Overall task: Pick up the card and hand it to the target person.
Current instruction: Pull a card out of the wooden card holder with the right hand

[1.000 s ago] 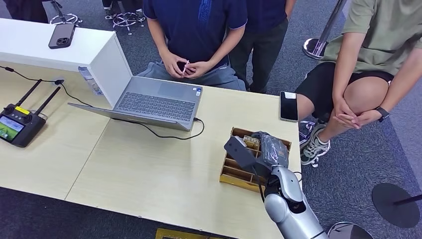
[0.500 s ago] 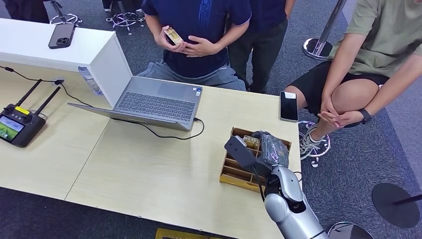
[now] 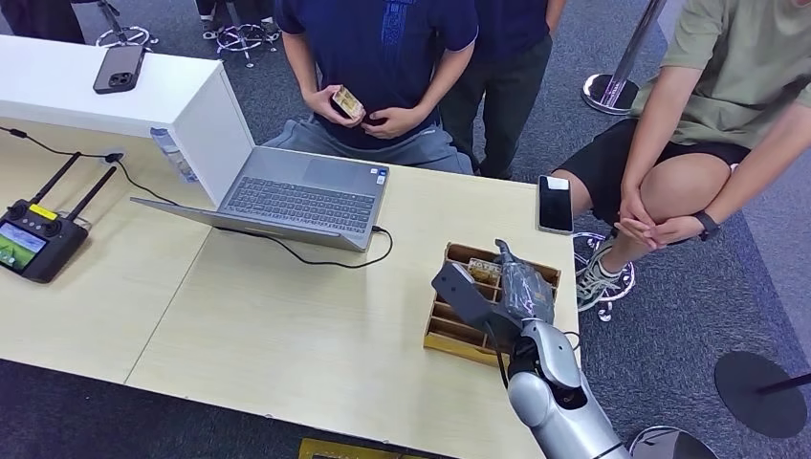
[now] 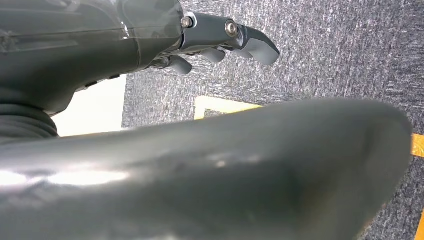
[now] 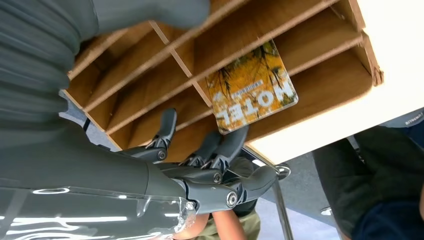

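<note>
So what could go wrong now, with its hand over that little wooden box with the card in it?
The card stands in a narrow slot of the wooden organizer, so the right hand's fingers may jam on the dividers or miss it. The organizer sits near the table's edge; a push could shove it off. A person already holds a similar card, which could confuse the handover.

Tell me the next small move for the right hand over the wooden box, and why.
Probably ease the right hand down until its fingers close on the yellow card. The card stands in a slot of the wooden box, the fingers sit just beside its edge, spread, holding nothing yet.
</note>
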Tool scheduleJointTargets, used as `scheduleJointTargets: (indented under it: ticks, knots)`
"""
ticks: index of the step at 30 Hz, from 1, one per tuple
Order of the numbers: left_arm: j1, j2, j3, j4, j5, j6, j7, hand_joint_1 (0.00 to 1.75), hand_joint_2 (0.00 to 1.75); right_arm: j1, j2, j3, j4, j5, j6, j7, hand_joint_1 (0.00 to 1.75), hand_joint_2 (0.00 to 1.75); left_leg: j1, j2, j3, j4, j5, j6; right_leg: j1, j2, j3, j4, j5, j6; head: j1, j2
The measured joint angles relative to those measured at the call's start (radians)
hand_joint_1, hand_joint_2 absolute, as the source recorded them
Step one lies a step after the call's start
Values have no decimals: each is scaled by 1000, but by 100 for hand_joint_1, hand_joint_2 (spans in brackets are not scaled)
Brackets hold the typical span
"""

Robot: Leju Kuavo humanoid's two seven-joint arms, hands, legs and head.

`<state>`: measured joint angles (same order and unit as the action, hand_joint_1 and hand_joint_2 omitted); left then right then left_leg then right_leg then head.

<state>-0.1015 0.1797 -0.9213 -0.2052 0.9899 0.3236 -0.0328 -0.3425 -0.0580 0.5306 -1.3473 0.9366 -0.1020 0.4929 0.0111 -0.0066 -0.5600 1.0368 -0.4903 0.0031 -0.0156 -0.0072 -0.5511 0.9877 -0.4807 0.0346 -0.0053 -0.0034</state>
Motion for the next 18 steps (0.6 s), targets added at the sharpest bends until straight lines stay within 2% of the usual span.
scheduleJointTargets:
  ticks: [5, 8, 12, 18]
  knots:
    - [0, 0, 0, 0, 0, 0, 0, 0, 0, -1, 0, 0, 6, 0, -1, 0, 101, 175, 0, 0, 0, 0, 0, 0, 0, 0, 0, 0, 0, 0, 0, 0]
    - [0, 0, 0, 0, -1, 0, 2, 0, 0, -2, 0, 0, 8, 0, -2, 0, 109, 175, 0, 0, 0, 0, 0, 0, 0, 0, 0, 0, 0, 0, 0, 0]
    - [0, 0, 0, 0, -1, 0, 3, 0, 0, -5, 0, 0, 9, -2, -2, -1, 129, 175, 0, 0, 0, 0, 0, 0, 0, 0, 0, 0, 0, 0, 0, 0]
    - [0, 0, 0, 0, -1, 0, 3, 0, 0, -10, 0, 0, 11, -3, -3, -2, 130, 175, 0, 0, 0, 0, 0, 0, 0, 0, 0, 0, 0, 0, 0, 0]
